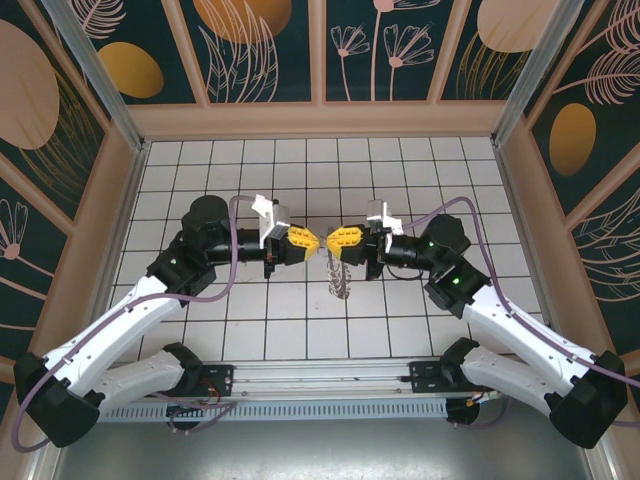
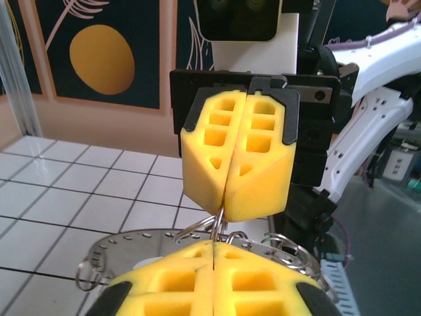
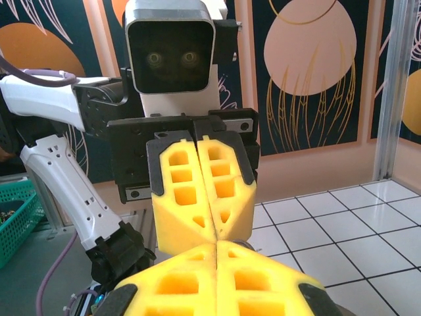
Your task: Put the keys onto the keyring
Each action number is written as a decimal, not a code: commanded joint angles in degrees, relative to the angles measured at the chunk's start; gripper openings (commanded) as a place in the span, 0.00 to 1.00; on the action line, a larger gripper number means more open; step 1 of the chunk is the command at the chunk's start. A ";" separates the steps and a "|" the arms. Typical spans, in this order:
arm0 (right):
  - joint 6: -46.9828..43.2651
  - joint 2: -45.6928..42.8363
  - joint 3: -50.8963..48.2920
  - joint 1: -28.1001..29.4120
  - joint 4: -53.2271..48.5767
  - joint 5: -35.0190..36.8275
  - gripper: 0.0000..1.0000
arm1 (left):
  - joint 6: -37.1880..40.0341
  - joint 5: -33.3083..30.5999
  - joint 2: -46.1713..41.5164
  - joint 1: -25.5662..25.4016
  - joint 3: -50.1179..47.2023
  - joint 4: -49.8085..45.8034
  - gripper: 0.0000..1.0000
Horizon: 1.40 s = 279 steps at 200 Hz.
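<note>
My left gripper (image 1: 317, 240) and right gripper (image 1: 331, 240) meet tip to tip above the middle of the tiled floor, both shut. In the left wrist view, thin wire loops (image 2: 219, 224) run from the seam of the right gripper (image 2: 225, 212) down into the seam of my left gripper (image 2: 215, 243). The loops belong to the keyring (image 2: 125, 247), a grey band with small holes and wire rings along its rim, hanging just below the fingertips (image 1: 340, 280). In the right wrist view the right gripper (image 3: 216, 243) touches the left gripper (image 3: 212, 232). The keys are hidden.
White tiled floor (image 1: 250, 320) is enclosed by wood-framed patterned walls (image 1: 320, 120) at the back and sides. A metal rail (image 1: 320, 380) with the arm bases runs along the near edge. A green basket (image 3: 13, 217) sits outside the cell.
</note>
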 commanded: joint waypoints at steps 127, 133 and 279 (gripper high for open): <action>-4.29 -1.14 3.01 -0.39 -4.72 -2.66 0.00 | 2.47 -4.76 -2.76 -0.43 -1.36 -0.63 0.28; -4.33 -1.14 3.18 -0.39 -4.88 -2.82 0.00 | 2.53 -4.68 -2.63 -0.50 -1.23 -0.71 0.28; -4.25 -0.78 4.52 -0.48 -4.25 -4.94 0.00 | 4.75 -0.64 -1.60 -0.50 0.70 -5.55 0.33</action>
